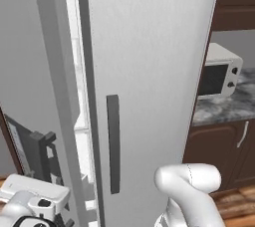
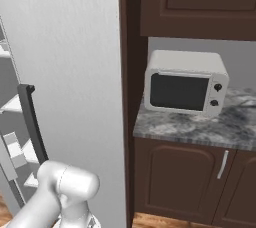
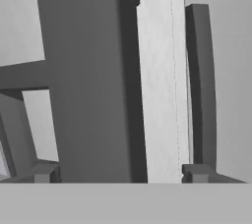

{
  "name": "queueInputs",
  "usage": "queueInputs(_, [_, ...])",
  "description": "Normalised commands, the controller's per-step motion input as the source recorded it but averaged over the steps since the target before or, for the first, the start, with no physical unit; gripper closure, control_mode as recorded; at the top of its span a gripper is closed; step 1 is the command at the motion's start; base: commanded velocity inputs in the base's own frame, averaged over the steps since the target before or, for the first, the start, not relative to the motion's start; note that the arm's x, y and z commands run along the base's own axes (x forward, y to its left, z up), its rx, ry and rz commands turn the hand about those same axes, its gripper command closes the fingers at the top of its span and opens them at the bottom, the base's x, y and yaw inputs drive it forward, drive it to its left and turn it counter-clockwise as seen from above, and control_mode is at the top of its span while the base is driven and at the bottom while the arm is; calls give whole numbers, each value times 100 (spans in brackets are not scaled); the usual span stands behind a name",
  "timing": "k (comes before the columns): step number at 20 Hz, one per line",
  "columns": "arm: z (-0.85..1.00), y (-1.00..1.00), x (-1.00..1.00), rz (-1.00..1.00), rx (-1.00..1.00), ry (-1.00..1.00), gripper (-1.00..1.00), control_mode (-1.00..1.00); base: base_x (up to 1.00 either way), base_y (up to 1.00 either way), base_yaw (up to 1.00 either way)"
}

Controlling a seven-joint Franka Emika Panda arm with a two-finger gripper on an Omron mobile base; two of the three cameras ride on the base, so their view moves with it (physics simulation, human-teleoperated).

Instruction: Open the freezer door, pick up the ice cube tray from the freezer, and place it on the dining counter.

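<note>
The freezer door (image 1: 25, 47) stands partly swung out at the left, with its dark dispenser panel (image 1: 19, 139) and dark bar handle (image 1: 44, 149) low down. Through the gap beside it I see the freezer (image 1: 82, 121) with its white shelves (image 2: 11, 106). My gripper (image 3: 120, 171) is open, its fingertips (image 3: 44, 171) set wide apart with nothing held between them. It points at the grey door's edge (image 3: 88, 70) and a white strip (image 3: 157, 95). The ice cube tray is hidden and the dining counter is out of view.
The plain wider fridge door (image 1: 149, 71) is shut, its dark vertical handle (image 1: 113, 144) just right of the gap. To the right a white microwave (image 2: 185, 82) sits on a short stone counter (image 2: 200, 129) over dark brown cabinets (image 2: 175, 182).
</note>
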Motion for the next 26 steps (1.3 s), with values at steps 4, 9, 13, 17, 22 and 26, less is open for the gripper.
queueInputs(4, [13,2,-49,3,0,0,-100,-100,0,0,0])
queueInputs(9, [18,36,-36,16,0,0,-100,-100,0,0,0])
queueInputs(13, [3,65,0,14,0,0,-100,-100,0,0,0])
queueInputs(17, [0,80,0,15,-3,0,-100,-100,0,0,0])
queueInputs(22, [0,86,6,14,-4,0,-100,-100,0,0,0])
queueInputs(26, [0,60,-5,12,-4,0,-100,-100,0,0,0])
